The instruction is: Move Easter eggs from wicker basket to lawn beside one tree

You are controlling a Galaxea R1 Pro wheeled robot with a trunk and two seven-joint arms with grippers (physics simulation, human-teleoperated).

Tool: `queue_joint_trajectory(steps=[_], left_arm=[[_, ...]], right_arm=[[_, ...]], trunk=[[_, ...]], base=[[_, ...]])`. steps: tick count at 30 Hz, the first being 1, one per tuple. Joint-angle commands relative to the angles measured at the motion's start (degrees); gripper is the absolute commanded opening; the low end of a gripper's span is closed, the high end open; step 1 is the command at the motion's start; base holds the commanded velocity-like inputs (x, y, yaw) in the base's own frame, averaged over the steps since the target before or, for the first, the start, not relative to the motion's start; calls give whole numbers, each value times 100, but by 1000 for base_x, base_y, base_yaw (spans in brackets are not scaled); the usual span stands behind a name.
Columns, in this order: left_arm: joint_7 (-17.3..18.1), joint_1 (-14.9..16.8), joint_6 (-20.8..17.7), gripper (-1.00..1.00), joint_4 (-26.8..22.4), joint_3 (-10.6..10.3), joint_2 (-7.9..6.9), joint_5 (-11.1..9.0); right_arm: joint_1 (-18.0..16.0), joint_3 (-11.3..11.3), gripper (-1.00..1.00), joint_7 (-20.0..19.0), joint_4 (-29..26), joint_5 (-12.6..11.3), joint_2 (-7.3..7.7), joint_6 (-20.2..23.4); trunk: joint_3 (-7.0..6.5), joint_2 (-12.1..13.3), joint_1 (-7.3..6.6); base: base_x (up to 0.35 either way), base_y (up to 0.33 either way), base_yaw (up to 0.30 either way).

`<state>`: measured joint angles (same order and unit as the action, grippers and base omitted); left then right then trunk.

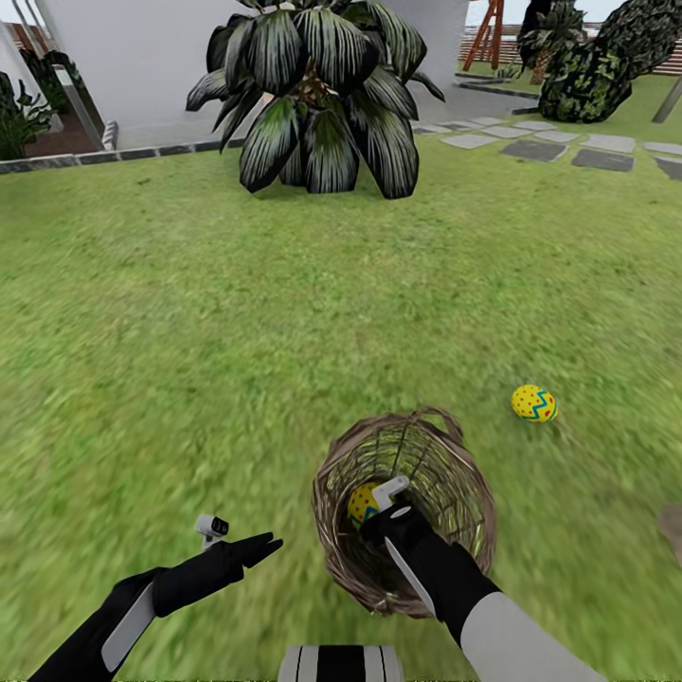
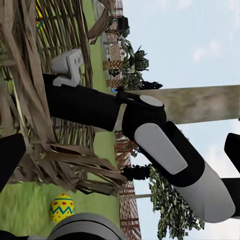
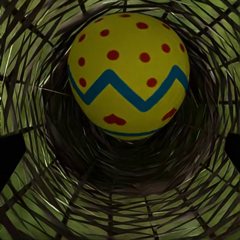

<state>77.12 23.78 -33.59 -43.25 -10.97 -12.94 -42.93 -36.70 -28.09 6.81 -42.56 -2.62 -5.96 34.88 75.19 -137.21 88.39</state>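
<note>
- The wicker basket [image 1: 407, 511] stands upright on the lawn [image 1: 237, 332], its open mouth facing up, low and right of centre in the head view.
- The right arm reaches into the basket's mouth, so the right end effector [image 1: 379, 516] sits inside the weave; its fingertips are hidden there in the head view.
- In the right wrist view the two dark fingers [image 3: 10, 160] stand wide apart at either edge, with nothing between them: it is open and grips nothing.
- One Easter egg [image 3: 128, 75] rests deep in the basket [image 3: 120, 200], straight ahead of the open fingers and not touched by them. It is yellow with a blue zigzag band and red dots. The head view shows it as a yellow patch [image 1: 363, 502] just beside the right wrist.
- A second egg [image 1: 534, 403] lies on the grass outside the basket, beyond it and to the right, apart from the rim. The left wrist view also catches an egg on the grass [image 2: 62, 207] beside the basket's wall [image 2: 30, 100].
- The left end effector [image 1: 256, 547] hovers over the grass to the left of the basket, apart from it; its fingers stand wide apart with nothing in them.
- A broad-leaved dark plant [image 1: 313, 95] stands at the far edge of the lawn, with grey stepping stones [image 1: 559, 147] to its right.
</note>
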Motion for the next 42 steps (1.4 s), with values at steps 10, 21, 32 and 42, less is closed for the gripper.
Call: queue_joint_trajectory(steps=[10, 21, 32, 42], left_arm=[[5, 3, -60, 100, 1, -28, -7, -48], [0, 3, -60, 100, 6, -35, 1, -25], [12, 3, -60, 100, 1, -36, -5, -21], [14, 3, -69, 100, -8, -36, -9, -22]], right_arm=[[-4, -9, 100, 39, -49, -28, -8, -25], [-4, -12, 100, 48, -49, 4, 53, -69], [-4, -6, 100, 48, -207, 10, 69, -69], [-30, 5, 100, 49, -213, 14, 60, -62]], trunk=[[92, -2, -1], [310, -282, 153], [392, -403, 219], [392, -403, 219]], base=[[0, 0, 0], [0, 0, 0], [0, 0, 0], [0, 0, 0]])
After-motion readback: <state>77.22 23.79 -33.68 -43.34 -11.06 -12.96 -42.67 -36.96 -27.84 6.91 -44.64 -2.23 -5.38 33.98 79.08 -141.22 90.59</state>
